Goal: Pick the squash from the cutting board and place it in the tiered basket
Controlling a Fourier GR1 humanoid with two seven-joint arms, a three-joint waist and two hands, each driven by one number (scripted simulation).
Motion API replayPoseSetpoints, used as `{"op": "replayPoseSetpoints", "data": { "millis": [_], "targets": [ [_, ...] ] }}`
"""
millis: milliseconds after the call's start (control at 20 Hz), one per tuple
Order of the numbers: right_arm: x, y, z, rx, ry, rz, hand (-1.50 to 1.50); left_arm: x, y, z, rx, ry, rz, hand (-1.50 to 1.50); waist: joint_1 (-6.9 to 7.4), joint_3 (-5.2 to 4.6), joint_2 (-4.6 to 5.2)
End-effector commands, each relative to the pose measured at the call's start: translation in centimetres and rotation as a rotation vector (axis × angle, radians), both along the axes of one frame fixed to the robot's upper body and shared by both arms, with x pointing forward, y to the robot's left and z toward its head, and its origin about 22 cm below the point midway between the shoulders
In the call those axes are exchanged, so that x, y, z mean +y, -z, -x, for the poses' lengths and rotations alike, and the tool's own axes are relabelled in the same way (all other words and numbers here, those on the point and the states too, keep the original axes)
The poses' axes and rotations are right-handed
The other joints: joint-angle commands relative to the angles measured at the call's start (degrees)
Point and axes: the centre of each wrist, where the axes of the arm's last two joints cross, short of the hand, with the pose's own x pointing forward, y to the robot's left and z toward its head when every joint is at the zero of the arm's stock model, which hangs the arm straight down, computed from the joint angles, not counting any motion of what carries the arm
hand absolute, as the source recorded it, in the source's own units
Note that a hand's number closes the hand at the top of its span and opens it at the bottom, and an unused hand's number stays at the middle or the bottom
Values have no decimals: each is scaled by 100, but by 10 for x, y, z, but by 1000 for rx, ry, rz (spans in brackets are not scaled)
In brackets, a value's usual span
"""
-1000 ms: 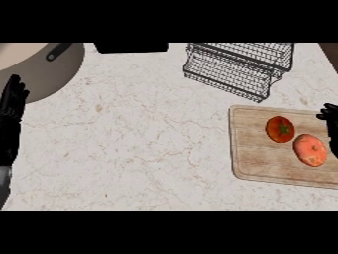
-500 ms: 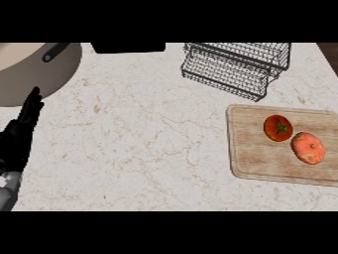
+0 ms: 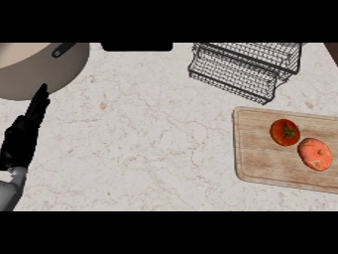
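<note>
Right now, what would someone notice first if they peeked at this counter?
Probably the two bright things on the wooden cutting board at the right: a red tomato and an orange squash beside it. Next, the black wire tiered basket at the back, and the left hand at the left, fingers straight.

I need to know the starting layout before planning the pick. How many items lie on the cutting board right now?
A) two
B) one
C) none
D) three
A: the cutting board carries two things, a red tomato and beside it the paler orange squash, with no hand on either.
</note>
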Motion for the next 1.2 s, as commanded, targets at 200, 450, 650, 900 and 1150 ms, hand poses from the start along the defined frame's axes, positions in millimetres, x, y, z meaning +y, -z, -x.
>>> {"op": "replayPoseSetpoints", "data": {
  "millis": [200, 450, 650, 900, 1150],
  "targets": [
    [21, -78, -46, 252, -55, -10, -150, -4, 9, 2, 7, 24, 11, 0, 128, 13, -14],
    [12, -58, -75, 348, -23, -81, -150, -6, 9, -3, 0, 38, 2, 0, 166, 25, 1],
    [22, -50, -94, 404, -61, -142, -150, -18, 1, -14, 9, 26, 9, 0, 148, 27, -1],
    [26, -40, -108, 514, -56, -144, -150, -13, 0, -10, 14, 21, 21, 0, 132, 26, -7],
    [20, -24, -112, 537, -78, -147, -150, 8, -6, -17, 25, 14, 19, 0, 55, 25, -15]
  ]
}}
